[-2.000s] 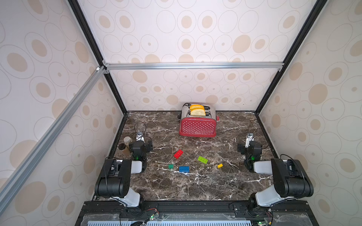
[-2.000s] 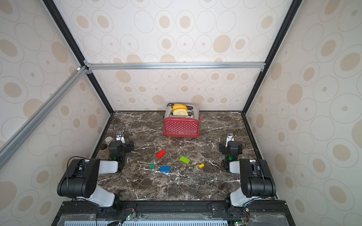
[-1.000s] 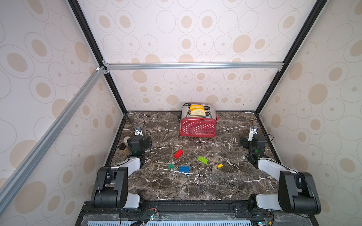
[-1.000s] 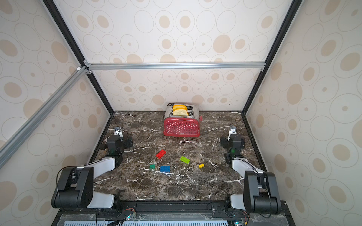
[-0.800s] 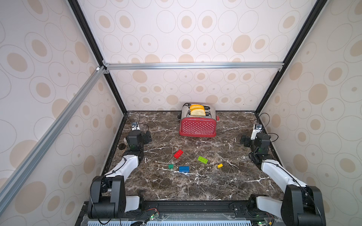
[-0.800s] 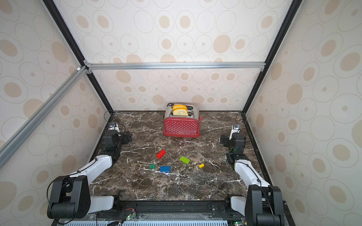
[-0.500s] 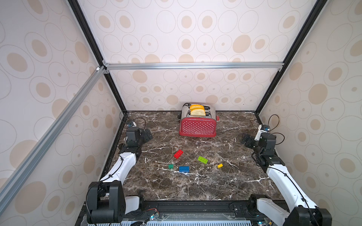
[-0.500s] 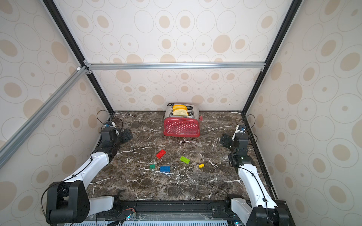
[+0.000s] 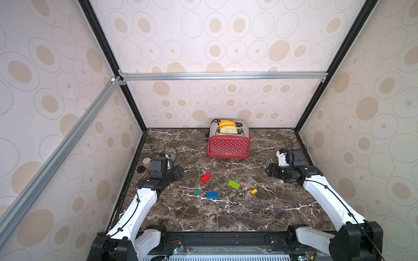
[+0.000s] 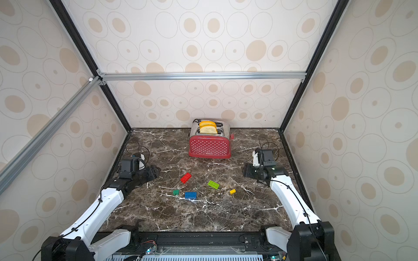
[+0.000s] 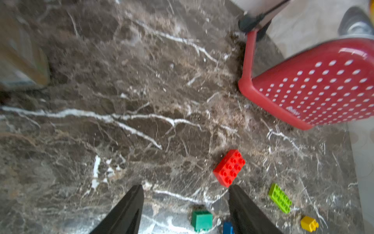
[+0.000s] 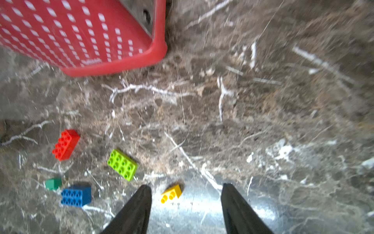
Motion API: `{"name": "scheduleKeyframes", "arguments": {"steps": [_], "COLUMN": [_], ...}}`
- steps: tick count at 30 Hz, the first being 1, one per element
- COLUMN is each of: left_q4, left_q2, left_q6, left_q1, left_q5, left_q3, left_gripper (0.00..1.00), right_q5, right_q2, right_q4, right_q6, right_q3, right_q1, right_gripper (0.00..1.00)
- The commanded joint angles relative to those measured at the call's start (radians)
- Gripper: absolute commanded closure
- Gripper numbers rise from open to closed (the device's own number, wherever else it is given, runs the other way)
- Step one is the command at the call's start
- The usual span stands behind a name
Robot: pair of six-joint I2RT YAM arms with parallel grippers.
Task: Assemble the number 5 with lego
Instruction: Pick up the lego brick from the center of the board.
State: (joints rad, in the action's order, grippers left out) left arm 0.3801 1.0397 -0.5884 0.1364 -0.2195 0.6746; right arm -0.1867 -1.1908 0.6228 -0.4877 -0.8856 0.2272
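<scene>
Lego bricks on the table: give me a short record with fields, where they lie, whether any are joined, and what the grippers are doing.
bricks: red brick, lime-green brick, yellow brick, dark-green brick, blue brick
placement: all separate, flat on the table
joined: none
left gripper: open, empty
right gripper: open, empty
behind them: toaster

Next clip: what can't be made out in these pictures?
Blue brick, left wrist view: cut off by the picture's edge and partly behind a jaw.
Toaster, right wrist view: mostly cut off by the edge; its lettering is blurred.
Two small round things, in a top view: too small to identify.
</scene>
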Motion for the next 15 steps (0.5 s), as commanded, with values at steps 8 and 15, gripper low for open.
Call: {"name": "scheduleKeyframes", "arguments": {"steps": [8, 15], "left_q4": [0.081, 0.089], "left_q2": [0.017, 0.056], "left_q6": [-0.023, 0.004], "left_q1": [0.114, 0.135], "left_q5": [-0.048, -0.052], "left_q3": [0.009, 0.029], "left_gripper": [0.34, 0.37], "right_q5": [-0.056, -0.087], "right_q2": [-0.080, -0.137], "right_q4": [0.097, 0.032], "right_q6": [-0.116, -0.191], "right_q3": [0.069, 0.116], "right_q1": [0.136, 0.200], "right_gripper": [0.41, 0.42]}}
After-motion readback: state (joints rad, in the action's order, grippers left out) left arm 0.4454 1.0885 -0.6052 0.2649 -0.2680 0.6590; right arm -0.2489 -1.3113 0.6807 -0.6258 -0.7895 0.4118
